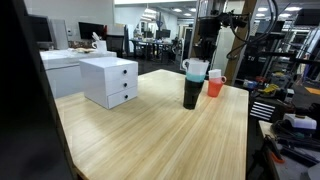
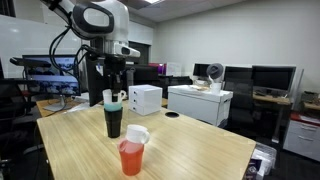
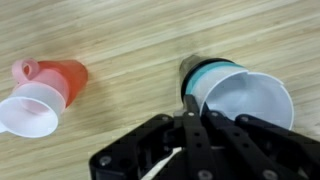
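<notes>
Jaws: closed tight, fingers pressed together with no gap. Enter the wrist view from the bottom edge and end at the left rim of the white cup. Cannot tell whether that rim is pinched between them or only touched.
Arm: white, upper left of an exterior view, reaching straight down over the dark cup.
White cup: seated in the mouth of the dark cup, wide end up. Right of centre in the wrist view, directly under the jaws in an exterior view.
Dark cup: upright on the desk, left of centre in an exterior view, with a teal band at the top. The teal rim and part of the black body show in the wrist view, peeking out at the white cup's upper left.
Orange cup: upright on the desk, bottom centre of an exterior view, near the dark cup but apart from it. Sits at the upper left of the wrist view.
Second white cup: white, resting tilted on the orange cup's mouth, at the left edge of the wrist view.
Drawer unit: white, three drawers, left of centre in an exterior view, well apart from the cups.
Desk: light wood, carrying the cups and the drawer unit.
</notes>
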Action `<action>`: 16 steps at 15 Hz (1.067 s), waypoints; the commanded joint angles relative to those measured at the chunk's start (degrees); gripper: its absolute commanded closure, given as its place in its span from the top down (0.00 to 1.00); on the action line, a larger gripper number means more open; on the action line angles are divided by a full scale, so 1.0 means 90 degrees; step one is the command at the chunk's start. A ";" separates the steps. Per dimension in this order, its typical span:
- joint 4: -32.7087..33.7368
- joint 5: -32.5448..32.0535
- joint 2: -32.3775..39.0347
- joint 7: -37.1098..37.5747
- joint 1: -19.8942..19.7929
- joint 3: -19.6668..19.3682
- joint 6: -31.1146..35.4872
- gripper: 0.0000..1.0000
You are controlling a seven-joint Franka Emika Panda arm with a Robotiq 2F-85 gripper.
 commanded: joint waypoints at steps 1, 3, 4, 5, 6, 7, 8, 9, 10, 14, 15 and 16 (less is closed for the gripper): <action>-0.0224 0.0043 -0.0038 -0.0271 -0.0064 0.0023 0.0214 0.29; -0.0271 0.0047 -0.0100 -0.0307 -0.0057 0.0028 0.0199 0.42; -0.0282 0.0044 -0.0116 -0.0335 -0.0052 0.0033 0.0183 0.49; -0.0280 0.0057 -0.0135 -0.0356 -0.0052 0.0033 0.0167 0.57; -0.0274 0.0067 -0.0151 -0.0383 -0.0050 0.0031 0.0164 0.63; -0.0257 0.0064 -0.0168 -0.0390 -0.0048 0.0036 0.0147 0.70; -0.0237 0.0086 -0.0192 -0.0420 -0.0042 0.0036 0.0113 0.76; -0.0220 0.0093 -0.0215 -0.0448 -0.0039 0.0037 0.0077 0.83; -0.0201 0.0086 -0.0257 -0.0459 -0.0039 0.0041 0.0039 0.91; -0.0125 0.0096 -0.0467 -0.0472 -0.0039 0.0047 -0.0079 1.00; -0.0115 0.0108 -0.0555 -0.0481 -0.0042 0.0041 -0.0065 1.00; -0.0110 0.0107 -0.0639 -0.0470 -0.0053 0.0033 -0.0044 1.00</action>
